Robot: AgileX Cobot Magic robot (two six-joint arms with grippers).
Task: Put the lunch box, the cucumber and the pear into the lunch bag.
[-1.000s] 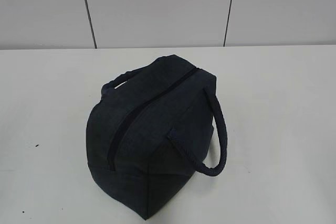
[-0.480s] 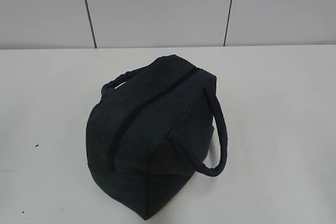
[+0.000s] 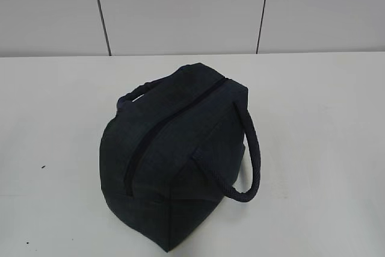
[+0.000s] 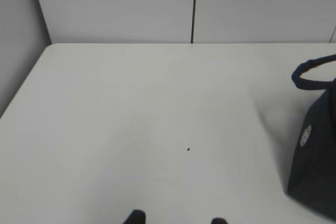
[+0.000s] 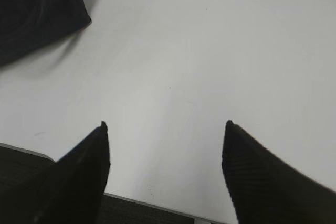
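The zipped lunch bag (image 3: 174, 161) sits mid-bench (image 3: 325, 118); both grippers, left (image 4: 176, 221) and right (image 5: 164, 125), hover with fingers spread, empty.

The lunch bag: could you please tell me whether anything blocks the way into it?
Yes: the lunch bag has its top zipper closed along the visible length, so nothing can go in until it is opened.

A bare test-bench setting: plain white table (image 3: 325, 118) against grey seamed wall panels (image 3: 180, 10).
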